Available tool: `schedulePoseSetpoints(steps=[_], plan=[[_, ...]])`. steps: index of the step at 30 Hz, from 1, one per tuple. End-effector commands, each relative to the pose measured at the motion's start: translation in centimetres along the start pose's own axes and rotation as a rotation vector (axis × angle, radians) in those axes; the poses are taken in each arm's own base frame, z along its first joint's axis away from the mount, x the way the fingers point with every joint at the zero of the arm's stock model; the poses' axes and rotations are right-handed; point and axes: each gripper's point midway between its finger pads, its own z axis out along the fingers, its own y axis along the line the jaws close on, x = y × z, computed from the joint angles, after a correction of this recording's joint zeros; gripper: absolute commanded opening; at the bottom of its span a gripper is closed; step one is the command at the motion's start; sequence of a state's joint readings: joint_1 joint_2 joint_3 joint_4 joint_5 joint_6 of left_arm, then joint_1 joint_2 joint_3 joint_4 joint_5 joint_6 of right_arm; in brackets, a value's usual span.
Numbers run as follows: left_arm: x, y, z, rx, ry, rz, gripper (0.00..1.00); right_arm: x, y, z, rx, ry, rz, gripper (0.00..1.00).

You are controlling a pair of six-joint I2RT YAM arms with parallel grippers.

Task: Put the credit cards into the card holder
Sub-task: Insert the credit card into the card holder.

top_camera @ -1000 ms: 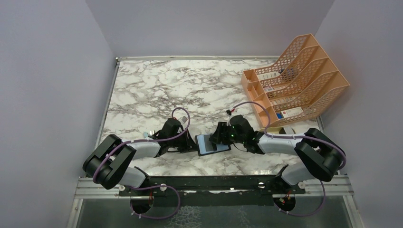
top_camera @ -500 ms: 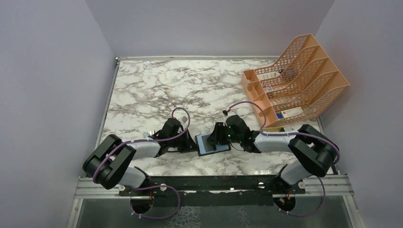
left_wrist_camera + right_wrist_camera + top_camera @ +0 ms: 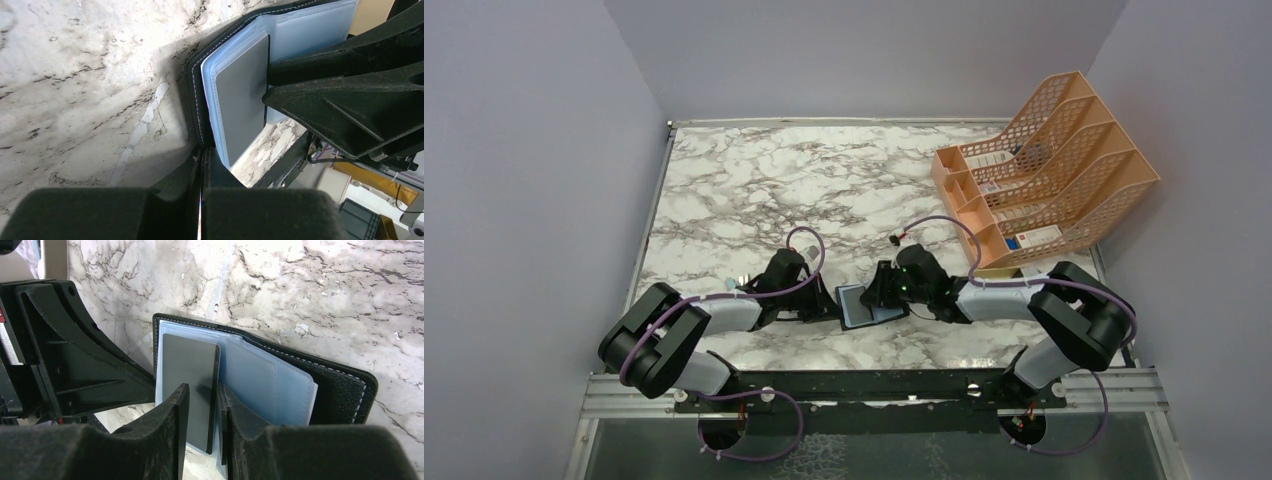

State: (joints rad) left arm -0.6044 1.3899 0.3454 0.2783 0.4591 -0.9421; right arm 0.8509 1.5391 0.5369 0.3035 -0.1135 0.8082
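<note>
A grey credit card [image 3: 190,382] lies in the open card holder [image 3: 345,390].
The right pincer [image 3: 202,397] is part open at the card's edge; the left pincer [image 3: 201,162] clamps the holder's black edge on the bench [image 3: 754,190].

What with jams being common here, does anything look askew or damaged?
Nothing stands out. The card holder lies open on the table, the left gripper clamping its edge; the grey card at the right gripper sits square with the clear sleeves.
</note>
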Motion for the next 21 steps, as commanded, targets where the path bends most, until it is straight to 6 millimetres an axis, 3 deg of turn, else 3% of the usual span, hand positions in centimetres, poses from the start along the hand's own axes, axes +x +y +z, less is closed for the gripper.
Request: schedulePoseSetpoints(steps=[1,6,11,17,21], plan=[[0.3,0.3,0.1,-0.019,0.018,0.026,0.0,-0.5,0.8,-0.3,0.017,0.003,-0.011,0.27],[0.1,0.2,-0.2,-0.024,0.015,0.044,0.0,-2.3,0.8,-1.5,0.089,-0.02,-0.087,0.4],[-0.2,-0.3,-0.4,-0.02,0.006,0.065,0.0,-4.6,0.4,-3.5,0.189,-0.055,-0.166,0.46],[-0.2,-0.8,-0.5,0.003,0.012,0.076,0.0,-6.4,-2.0,-6.7,0.403,-0.075,-0.168,0.52],[0.1,-1.1,-0.7,0.023,0.022,0.09,0.0,-8.1,-4.2,-9.9,0.554,-0.128,-0.172,0.52]])
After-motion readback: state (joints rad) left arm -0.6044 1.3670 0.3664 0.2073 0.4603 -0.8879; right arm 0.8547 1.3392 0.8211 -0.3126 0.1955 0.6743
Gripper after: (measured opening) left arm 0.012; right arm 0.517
